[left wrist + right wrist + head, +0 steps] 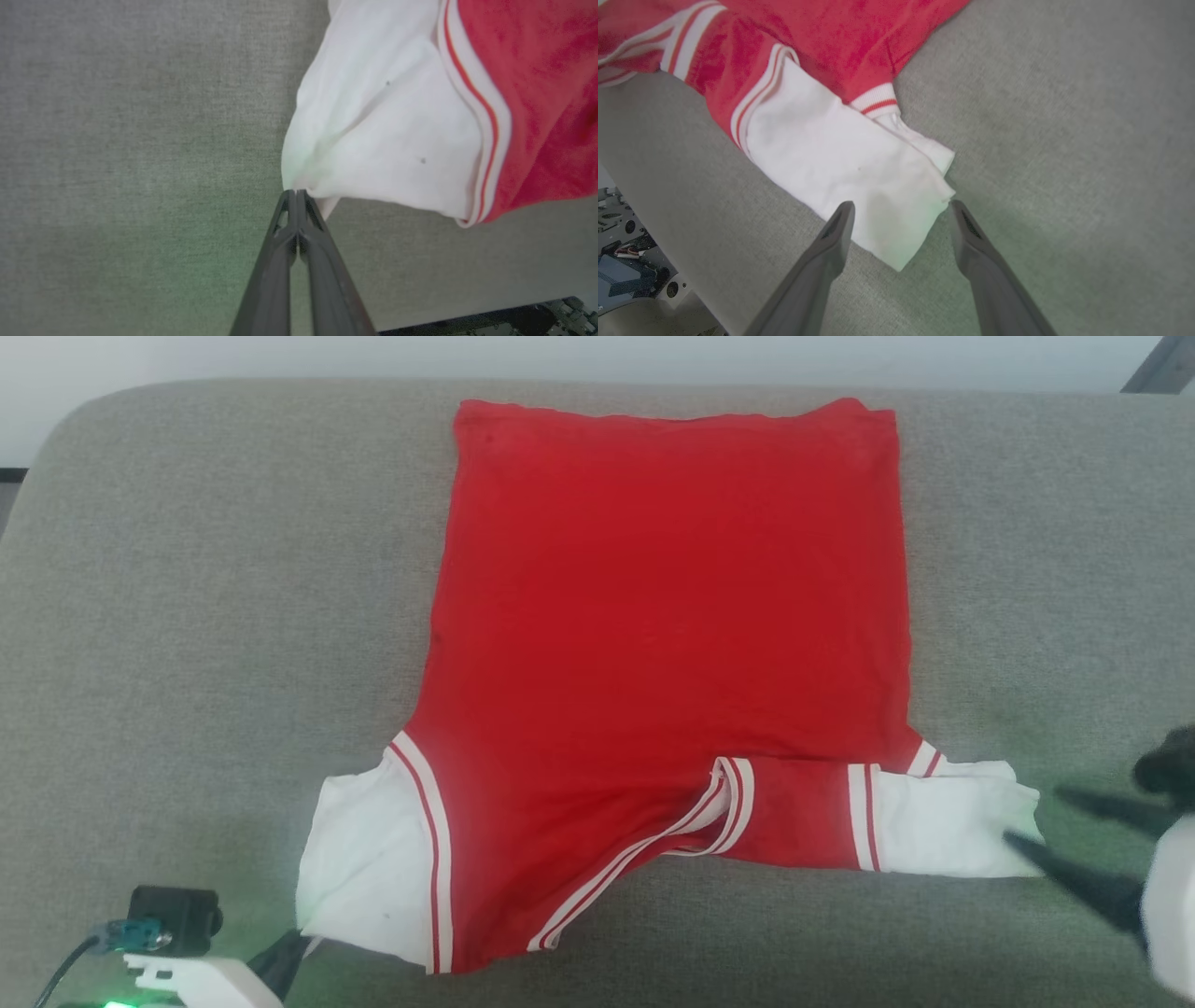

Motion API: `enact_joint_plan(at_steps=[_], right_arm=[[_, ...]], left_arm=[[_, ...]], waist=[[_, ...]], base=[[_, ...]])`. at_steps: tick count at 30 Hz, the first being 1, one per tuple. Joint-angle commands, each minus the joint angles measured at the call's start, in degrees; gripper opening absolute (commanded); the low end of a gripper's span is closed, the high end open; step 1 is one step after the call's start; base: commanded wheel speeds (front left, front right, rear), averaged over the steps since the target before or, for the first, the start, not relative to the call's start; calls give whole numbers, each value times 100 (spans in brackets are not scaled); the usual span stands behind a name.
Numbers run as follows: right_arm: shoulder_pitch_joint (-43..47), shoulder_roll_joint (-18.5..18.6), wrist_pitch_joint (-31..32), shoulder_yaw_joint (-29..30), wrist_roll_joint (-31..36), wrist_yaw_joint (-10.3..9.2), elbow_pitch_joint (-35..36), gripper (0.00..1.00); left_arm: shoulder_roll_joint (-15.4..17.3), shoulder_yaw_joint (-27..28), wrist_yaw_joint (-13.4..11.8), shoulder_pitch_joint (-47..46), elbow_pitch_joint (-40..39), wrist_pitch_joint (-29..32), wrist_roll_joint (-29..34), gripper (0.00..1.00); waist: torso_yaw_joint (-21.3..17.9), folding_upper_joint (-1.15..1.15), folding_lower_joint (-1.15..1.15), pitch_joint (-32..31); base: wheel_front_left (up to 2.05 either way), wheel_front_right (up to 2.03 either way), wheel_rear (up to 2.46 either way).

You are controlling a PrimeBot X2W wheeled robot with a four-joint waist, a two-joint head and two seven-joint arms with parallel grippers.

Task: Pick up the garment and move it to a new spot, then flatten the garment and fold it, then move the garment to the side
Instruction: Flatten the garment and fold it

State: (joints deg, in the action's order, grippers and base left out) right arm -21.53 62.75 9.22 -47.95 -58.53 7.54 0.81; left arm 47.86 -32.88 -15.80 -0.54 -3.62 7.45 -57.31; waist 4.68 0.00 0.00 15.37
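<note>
The garment (672,616) is a red shirt with white sleeves and striped trim, spread mostly flat on a grey cushion, hem at the far side. No letters show on its upper face. My left gripper (297,943) is shut on the corner of the near-left white sleeve (387,121), pinched at the fingertips (295,192). My right gripper (1036,817) stands open at the end of the right white sleeve (840,154), which lies flat with its tip between the spread fingers (901,205).
The grey cushion (187,616) runs wide to both sides of the shirt, with a rounded far-left corner and a pale wall (280,355) behind. Its near edge drops off just below the sleeves; robot base parts (626,261) show beyond it.
</note>
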Motion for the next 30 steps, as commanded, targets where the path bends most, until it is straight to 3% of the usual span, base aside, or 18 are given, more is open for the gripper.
enact_joint_plan(at_steps=[1, 6, 15, 21, 30], right_arm=[[-112, 94, 73, 171, -5, -10, 170, 100], [-429, -47, 373, 1044, 221, -10, 50, 100], [-1875, -1822, 854, 2473, 1725, -9, -1549, 100], [-3033, -2719, 1232, 2757, 2553, -10, -2884, 100], [-4335, -3214, 1869, 3066, 3389, -10, -4753, 100]], left_arm=[[-49, -22, 38, -118, -33, 0, 47, 0], [-137, -107, 53, -266, -72, 12, 157, 0], [-494, -375, 297, -817, 75, 86, 387, 0], [-843, -571, 542, -1310, 323, 116, 558, 0], [-1273, -792, 857, -1795, 733, 73, 652, 0]], waist=[[30, 0, 0, -1], [133, 0, 0, 62], [520, 0, 0, 488], [878, 0, 0, 854], [1348, 0, 0, 1267]], base=[[0, 0, 0], [0, 0, 0], [0, 0, 0], [0, 0, 0], [0, 0, 0]])
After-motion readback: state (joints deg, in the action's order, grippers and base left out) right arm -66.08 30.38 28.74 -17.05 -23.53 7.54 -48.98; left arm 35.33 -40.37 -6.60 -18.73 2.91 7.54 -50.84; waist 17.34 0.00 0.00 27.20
